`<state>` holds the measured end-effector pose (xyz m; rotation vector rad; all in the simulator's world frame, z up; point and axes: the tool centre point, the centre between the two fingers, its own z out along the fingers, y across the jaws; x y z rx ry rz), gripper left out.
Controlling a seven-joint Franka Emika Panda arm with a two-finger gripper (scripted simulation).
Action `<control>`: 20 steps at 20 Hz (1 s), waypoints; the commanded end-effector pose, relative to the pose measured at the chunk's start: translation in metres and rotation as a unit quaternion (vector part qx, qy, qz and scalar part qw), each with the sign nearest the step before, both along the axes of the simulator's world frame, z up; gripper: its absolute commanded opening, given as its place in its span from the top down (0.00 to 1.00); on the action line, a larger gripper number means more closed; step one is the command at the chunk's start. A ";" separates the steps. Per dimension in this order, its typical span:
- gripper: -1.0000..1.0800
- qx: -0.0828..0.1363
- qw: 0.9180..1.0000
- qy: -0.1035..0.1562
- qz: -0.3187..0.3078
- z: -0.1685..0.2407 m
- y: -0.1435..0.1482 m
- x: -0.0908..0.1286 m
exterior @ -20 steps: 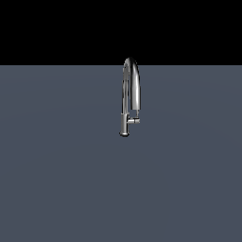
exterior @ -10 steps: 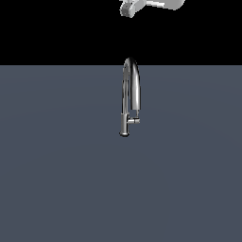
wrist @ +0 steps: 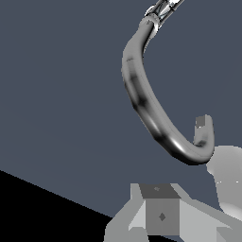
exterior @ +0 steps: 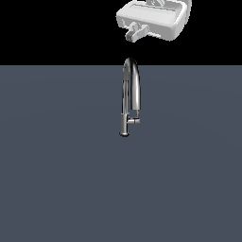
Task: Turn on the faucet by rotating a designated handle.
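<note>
One chrome faucet (exterior: 130,94) is being shown upright on a gray surface (exterior: 56,179), its handle (exterior: 134,121) jutting toward the exterior view's right. The gripper (exterior: 135,33) is being held above the spout, likely for approach; its opening cannot be told.

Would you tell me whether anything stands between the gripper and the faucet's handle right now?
Only the faucet's own spout: the gripper hangs above its arch, and the handle juts from the base column below, toward the exterior view's right. No separate object intervenes.
</note>
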<state>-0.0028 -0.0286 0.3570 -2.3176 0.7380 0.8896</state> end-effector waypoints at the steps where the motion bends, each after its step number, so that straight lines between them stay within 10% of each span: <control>1: 1.00 0.018 0.999 0.019 -0.018 -0.012 -0.004 0.011; 11: 1.00 0.090 0.987 0.098 -0.095 -0.068 -0.019 0.051; 20: 1.00 0.161 0.956 0.177 -0.171 -0.132 -0.031 0.080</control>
